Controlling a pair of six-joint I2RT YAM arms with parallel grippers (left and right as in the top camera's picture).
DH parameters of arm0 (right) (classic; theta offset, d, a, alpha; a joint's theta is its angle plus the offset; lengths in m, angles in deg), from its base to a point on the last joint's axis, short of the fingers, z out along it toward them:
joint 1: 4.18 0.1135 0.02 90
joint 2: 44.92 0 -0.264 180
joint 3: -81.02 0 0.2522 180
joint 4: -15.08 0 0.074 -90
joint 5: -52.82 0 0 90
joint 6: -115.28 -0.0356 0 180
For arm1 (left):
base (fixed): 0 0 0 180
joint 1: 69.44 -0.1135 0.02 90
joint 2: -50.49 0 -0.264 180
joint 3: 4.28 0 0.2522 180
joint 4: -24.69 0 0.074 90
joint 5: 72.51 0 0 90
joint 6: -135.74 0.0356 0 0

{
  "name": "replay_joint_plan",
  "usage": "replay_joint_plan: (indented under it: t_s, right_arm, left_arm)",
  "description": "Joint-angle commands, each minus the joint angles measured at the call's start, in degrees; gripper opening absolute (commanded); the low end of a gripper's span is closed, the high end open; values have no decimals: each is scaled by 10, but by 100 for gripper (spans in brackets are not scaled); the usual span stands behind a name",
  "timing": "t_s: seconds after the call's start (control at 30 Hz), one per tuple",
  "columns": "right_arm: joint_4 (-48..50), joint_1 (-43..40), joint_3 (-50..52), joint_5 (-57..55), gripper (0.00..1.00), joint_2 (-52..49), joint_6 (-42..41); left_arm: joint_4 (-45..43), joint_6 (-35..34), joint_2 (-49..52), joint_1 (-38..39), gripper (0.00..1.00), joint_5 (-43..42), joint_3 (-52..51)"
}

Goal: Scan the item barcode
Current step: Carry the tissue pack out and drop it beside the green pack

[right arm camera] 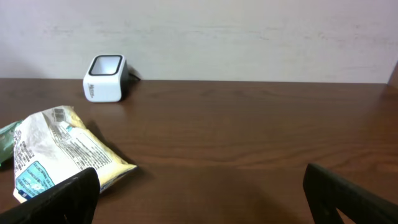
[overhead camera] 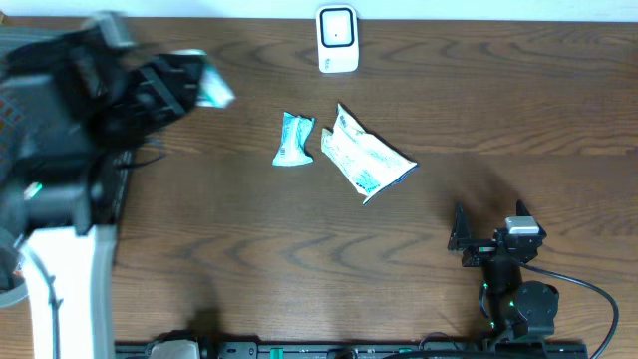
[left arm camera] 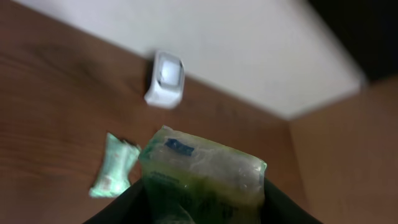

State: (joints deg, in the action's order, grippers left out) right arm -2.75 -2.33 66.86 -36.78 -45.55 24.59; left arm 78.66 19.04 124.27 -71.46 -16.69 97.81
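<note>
Two loose: small teal packet (overhead camera: 292, 140), white crinkled printed bag (overhead camera: 364, 158) | left gripper (left arm camera: 202, 202) clamped on clear greenish plastic pouch (left arm camera: 202, 169) | right gripper (right arm camera: 202, 208) splayed, empty

Overhead downward, wrists toward scanner (right arm camera: 106, 78)

Pale-green packet (left arm camera: 205, 180), white scanner (left arm camera: 165, 79), brown table (left arm camera: 50, 112)

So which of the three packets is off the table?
The yellowish packet, clamped in the left pincer. The small teal packet and the white bag both lie on the table, ungripped.
</note>
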Motion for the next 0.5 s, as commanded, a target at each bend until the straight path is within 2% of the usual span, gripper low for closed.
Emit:
replay_joint_plan:
  t_s: [0.0,0.17,0.23,0.47]
  right_arm:
    - [-3,-1,1,-1,99,2,-6]
    - [-3,-1,1,-1,99,2,-6]
    - [-3,-1,1,-1,99,2,-6]
    - [-3,-1,1,-1,99,2,-6]
  left_arm:
    - [-2,77,61,57,47,18,-4]
    - [-2,151,156,104,47,177,-4]
    - [-2,156,191,113,47,225,-4]
    - [-3,155,304,118,48,246,-4]
